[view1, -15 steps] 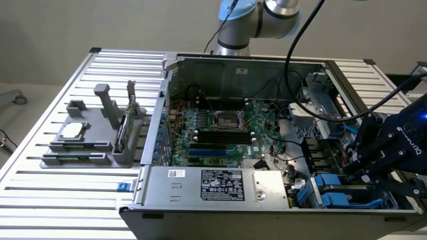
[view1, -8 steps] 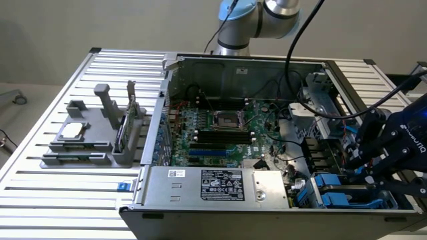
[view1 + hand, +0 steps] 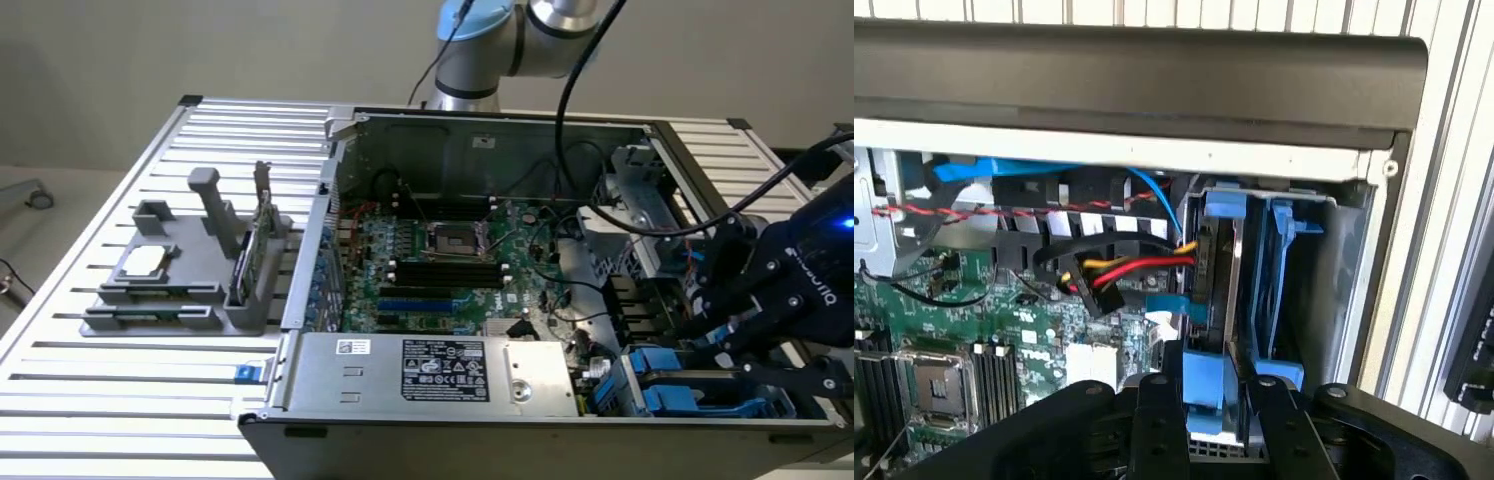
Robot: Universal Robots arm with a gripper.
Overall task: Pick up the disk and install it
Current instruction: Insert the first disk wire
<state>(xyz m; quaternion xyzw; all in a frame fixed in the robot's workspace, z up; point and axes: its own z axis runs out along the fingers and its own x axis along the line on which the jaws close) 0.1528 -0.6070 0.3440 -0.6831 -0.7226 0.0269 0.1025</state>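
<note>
The gripper point(image 3: 1212, 400) clamped the disk point(image 3: 1211, 290), which stood on edge, long axis running into the drive bay point(image 3: 1324, 290), walls close alongside.

Tight quarters at the drive bay point(image 3: 1324, 290): disk point(image 3: 1216, 290) upright in one slot, empty blue carrier point(image 3: 1279, 290) beside it, red and yellow cables point(image 3: 1139, 268) crowding one side, case wall point(image 3: 1154, 155) close above. Open room over the motherboard point(image 3: 441, 260).
</note>
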